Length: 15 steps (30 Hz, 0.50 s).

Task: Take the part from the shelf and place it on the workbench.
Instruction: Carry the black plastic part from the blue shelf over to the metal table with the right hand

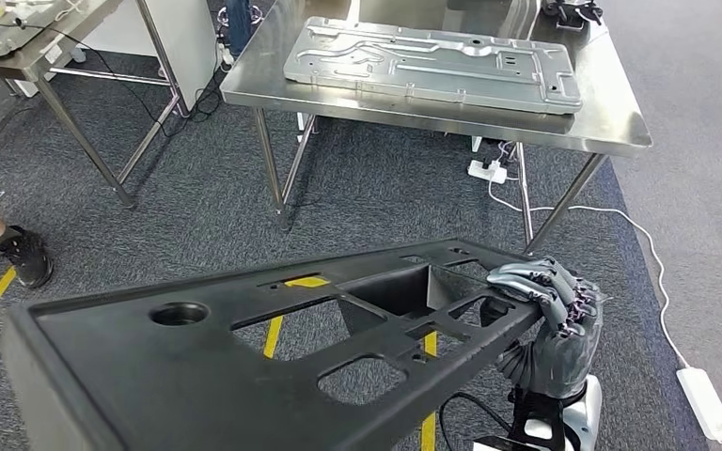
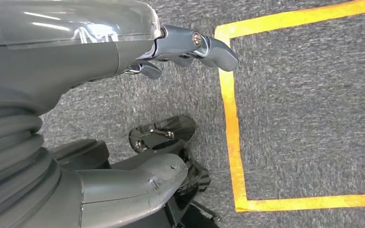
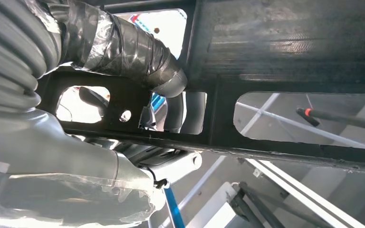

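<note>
The robot is carrying the black part (image 1: 273, 357), a long flat frame with cut-outs, low in front of its body and well short of the steel table (image 1: 611, 117) ahead. The right hand (image 1: 550, 315) is gripping the part's right end, fingers (image 1: 526, 280) curled over the top edge and thumb underneath, as the right wrist view confirms. The left hand (image 2: 123, 52) is hanging over the grey carpet with fingers loosely bent and holding nothing visible; it is not supporting the part's left end. In my judgement the main risk is the part tipping or slipping, since one confirmed grip is bearing a long load. A grey metal panel (image 1: 432, 64) is occupying most of the table's middle, leaving bare room mainly along the near edge and right corner, so placement risks collision. A white power strip (image 1: 708, 402) and cable are lying on the floor to the right, a trip hazard.
</note>
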Tool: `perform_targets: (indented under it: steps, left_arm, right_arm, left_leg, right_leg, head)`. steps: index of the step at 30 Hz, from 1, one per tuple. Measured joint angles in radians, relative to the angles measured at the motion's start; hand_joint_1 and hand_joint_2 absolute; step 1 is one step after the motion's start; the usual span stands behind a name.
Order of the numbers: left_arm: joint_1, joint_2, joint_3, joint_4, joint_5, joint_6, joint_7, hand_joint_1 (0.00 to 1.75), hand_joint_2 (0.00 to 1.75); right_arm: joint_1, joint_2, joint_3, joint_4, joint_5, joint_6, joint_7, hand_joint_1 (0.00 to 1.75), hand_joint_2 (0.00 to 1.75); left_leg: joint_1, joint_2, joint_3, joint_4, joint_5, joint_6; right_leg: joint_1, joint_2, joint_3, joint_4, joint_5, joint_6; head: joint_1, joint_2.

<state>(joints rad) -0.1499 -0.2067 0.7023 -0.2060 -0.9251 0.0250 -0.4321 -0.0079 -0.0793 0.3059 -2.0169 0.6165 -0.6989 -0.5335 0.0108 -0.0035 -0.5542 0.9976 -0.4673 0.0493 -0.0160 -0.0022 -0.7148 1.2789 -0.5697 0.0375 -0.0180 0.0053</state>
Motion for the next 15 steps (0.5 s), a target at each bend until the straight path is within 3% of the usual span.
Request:
perform_targets:
  steps: [2, 4, 6, 9, 11, 13, 14, 15]
  left_arm:
    - [0.000, -0.001, 0.000, 0.000, 0.000, -0.001, -0.001, 0.00, 1.75]
    - [-0.001, -0.001, 0.000, 0.000, 0.000, -0.002, -0.002, 0.00, 1.75]
    - [-0.002, -0.001, 0.000, 0.000, 0.000, -0.004, -0.004, 0.00, 1.75]
    - [-0.003, -0.001, 0.000, 0.000, 0.000, -0.007, -0.007, 0.00, 1.75]
    - [-0.003, -0.001, 0.000, 0.000, 0.000, -0.008, -0.008, 0.00, 1.75]
    - [-0.001, -0.001, 0.000, 0.000, 0.001, -0.008, -0.008, 0.00, 1.75]
    - [0.000, -0.001, 0.000, 0.000, 0.001, -0.009, -0.008, 0.00, 1.75]
    - [0.001, -0.001, 0.000, 0.000, 0.001, -0.009, -0.008, 0.00, 1.75]
  right_arm:
    - [0.001, 0.000, 0.000, 0.000, 0.000, 0.000, -0.001, 1.75, 1.75]
    - [0.002, 0.000, 0.000, -0.002, 0.000, 0.000, -0.001, 1.75, 1.75]
    - [0.002, 0.000, 0.000, -0.003, 0.000, 0.000, -0.001, 1.75, 1.75]
    - [0.001, 0.000, -0.001, -0.005, 0.000, 0.000, -0.001, 1.75, 1.75]
    - [0.001, 0.000, -0.001, -0.006, 0.000, 0.000, -0.001, 1.75, 1.75]
    - [0.001, 0.000, -0.001, -0.006, 0.001, 0.000, -0.001, 1.75, 1.75]
    - [0.001, 0.000, -0.001, -0.006, 0.001, 0.000, -0.001, 1.75, 1.75]
    - [0.001, 0.000, -0.001, -0.005, 0.001, 0.000, -0.001, 1.75, 1.75]
  left_leg:
    - [0.000, -0.002, 0.005, 0.000, -0.004, -0.005]
    - [-0.003, -0.003, 0.007, 0.003, -0.009, -0.014]
    - [-0.006, -0.003, 0.006, 0.003, -0.012, -0.025]
    - [-0.004, -0.003, -0.002, 0.029, -0.035, -0.042]
    - [-0.001, -0.002, -0.048, 0.133, -0.094, -0.050]
    - [0.001, -0.002, -0.115, 0.268, -0.149, -0.055]
    - [0.001, -0.002, -0.134, 0.300, -0.152, -0.055]
    - [0.001, -0.002, -0.133, 0.293, -0.134, -0.053]
  right_leg:
    - [-0.004, 0.000, 0.066, -0.136, 0.072, -0.002]
    - [-0.001, 0.001, 0.120, -0.248, 0.113, -0.010]
    - [0.005, 0.002, 0.126, -0.265, 0.113, -0.020]
    - [0.000, 0.002, 0.131, -0.272, 0.115, -0.041]
    - [-0.002, -0.001, 0.135, -0.276, 0.115, -0.052]
    - [0.001, -0.002, 0.135, -0.275, 0.113, -0.057]
    - [0.003, -0.002, 0.136, -0.275, 0.112, -0.058]
    - [0.004, -0.001, 0.138, -0.274, 0.110, -0.058]
  head:
    - [0.000, 0.000]
    - [0.000, 0.000]
    - [0.000, 0.000]
    - [-0.001, 0.000]
    - [-0.001, 0.000]
    - [-0.001, 0.000]
    - [-0.001, 0.000]
    - [-0.001, 0.000]
